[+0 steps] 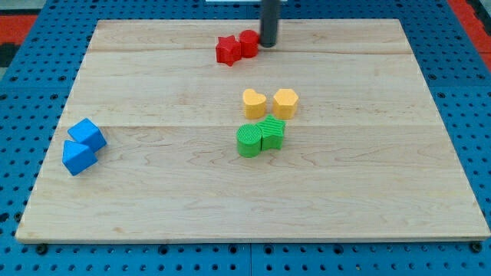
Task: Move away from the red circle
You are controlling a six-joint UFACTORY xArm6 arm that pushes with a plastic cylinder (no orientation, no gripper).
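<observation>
Red circle (249, 43) at view's top, touching red star (227, 50).

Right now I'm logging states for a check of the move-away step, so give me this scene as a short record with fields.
tip: my tip sits near the view's top, right beside the red circle, at its right edge; contact cannot be told
red pair: red star touches the circle's left side
yellow pair: yellow heart and yellow hexagon, side by side at centre
green pair: green circle and green star, touching, just below the yellow ones
blue pair: blue cube and blue triangle touching, at the view's left
surface: wooden board
</observation>
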